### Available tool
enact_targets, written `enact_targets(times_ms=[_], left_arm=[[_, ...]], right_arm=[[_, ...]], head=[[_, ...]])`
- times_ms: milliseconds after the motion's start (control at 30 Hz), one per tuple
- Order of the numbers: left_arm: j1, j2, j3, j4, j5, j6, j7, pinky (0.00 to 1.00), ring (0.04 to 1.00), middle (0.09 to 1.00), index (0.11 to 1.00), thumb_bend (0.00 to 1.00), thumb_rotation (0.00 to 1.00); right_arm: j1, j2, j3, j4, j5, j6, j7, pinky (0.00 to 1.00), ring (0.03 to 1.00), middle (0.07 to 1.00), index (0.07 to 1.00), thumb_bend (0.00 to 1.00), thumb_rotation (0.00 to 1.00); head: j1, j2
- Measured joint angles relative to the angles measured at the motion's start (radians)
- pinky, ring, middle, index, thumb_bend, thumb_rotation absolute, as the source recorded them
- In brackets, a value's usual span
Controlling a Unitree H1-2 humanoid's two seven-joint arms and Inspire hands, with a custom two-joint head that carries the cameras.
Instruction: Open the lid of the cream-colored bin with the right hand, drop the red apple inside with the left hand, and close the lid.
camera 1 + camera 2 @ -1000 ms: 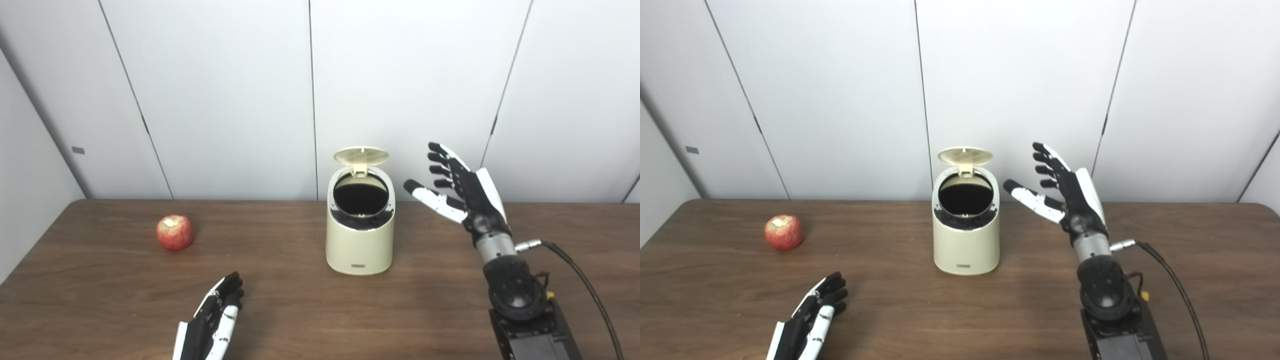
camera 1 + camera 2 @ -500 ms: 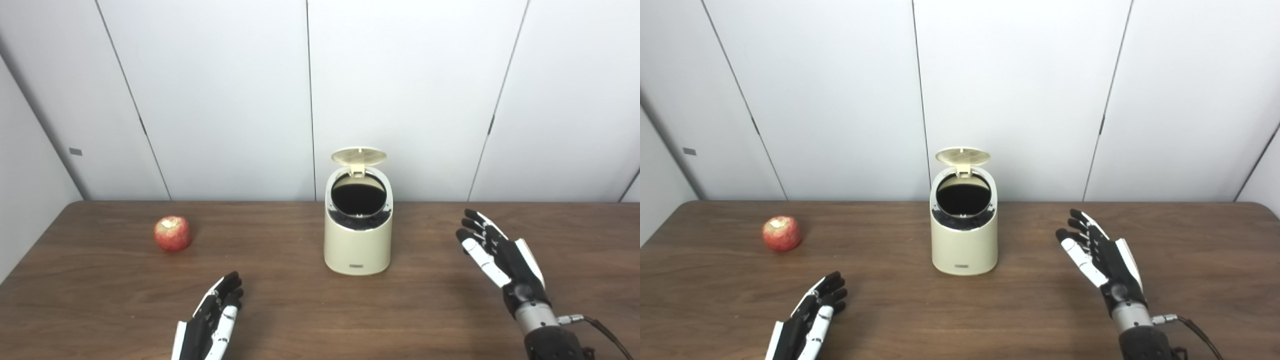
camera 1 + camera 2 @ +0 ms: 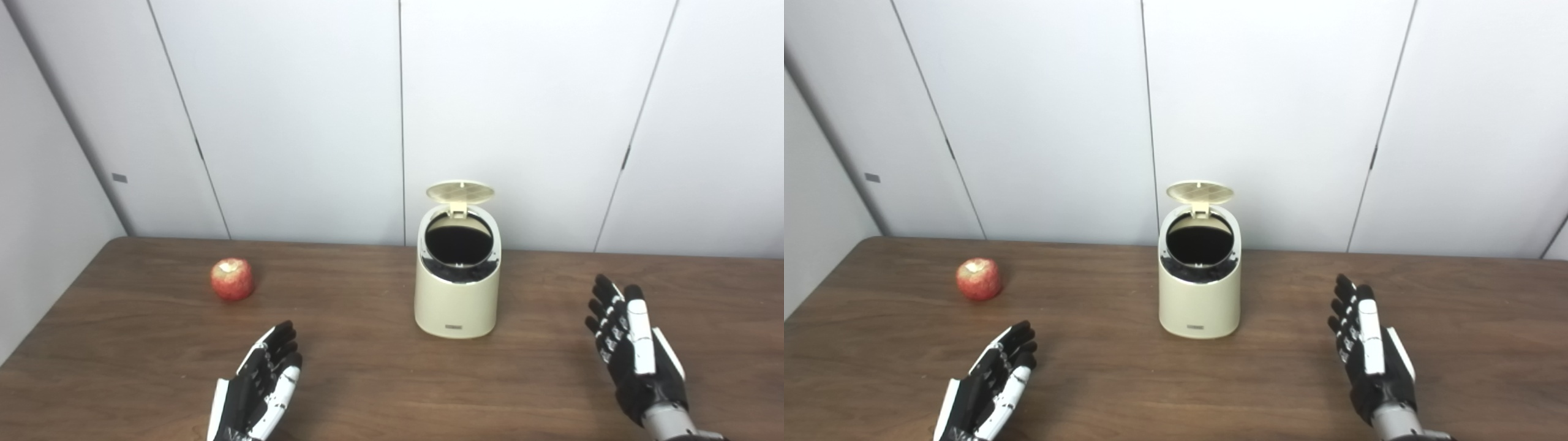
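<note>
Cream-colored bin (image 3: 457,294) at table (image 3: 367,380) centre, lid (image 3: 460,192) up; red apple (image 3: 232,279) toward far-left corner, untouched. Left hand (image 3: 260,386) and right hand (image 3: 634,355) near front edge, fingers spread, empty

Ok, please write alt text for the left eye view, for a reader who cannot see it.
A cream-colored bin stands on a brown table with its lid flipped open. A red apple lies to its left, untouched. The left robot hand and right robot hand are both open and empty, near the front edge.
</note>
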Motion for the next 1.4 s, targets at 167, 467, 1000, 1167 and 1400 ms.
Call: enact_targets(times_ms=[167,467,1000,1167,1400], left_arm=[[-0.003,-0.001,0.034,-0.035,0.022,0.021,0.028,0.71,0.81,0.842,0.853,0.59,0.35],[-0.049,0.067,0.101,-0.082,0.204,0.119,0.079,0.78,0.784,0.819,0.846,0.75,0.24],[-0.29,0.3,0.12,0.129,0.402,0.289,0.09,0.78,0.882,0.928,0.914,0.83,0.2],[-0.355,0.363,0.08,0.222,0.418,0.294,0.063,0.87,0.951,0.982,0.958,0.86,0.18],[-0.433,0.42,0.028,0.324,0.418,0.313,0.007,0.67,0.86,0.989,0.975,0.97,0.17]], right_arm=[[0.031,-0.004,-0.007,-0.003,0.0,-0.002,-0.004,1.0,0.999,0.988,0.963,0.44,1.0],[0.049,-0.019,0.006,-0.057,-0.009,-0.002,-0.005,0.95,0.97,0.965,0.943,0.43,1.0],[0.058,-0.008,0.039,-0.188,-0.031,0.094,-0.045,0.92,0.936,0.93,0.92,0.41,1.0],[0.06,0.0,0.051,-0.208,-0.032,0.122,-0.056,0.94,0.947,0.943,0.931,0.4,1.0],[0.066,0.0,0.061,-0.234,-0.039,0.123,-0.06,0.96,0.961,0.95,0.945,0.4,1.0]], head=[[0.109,-0.002],[0.215,-0.009],[0.27,-0.026],[0.265,-0.028],[0.258,-0.026]])
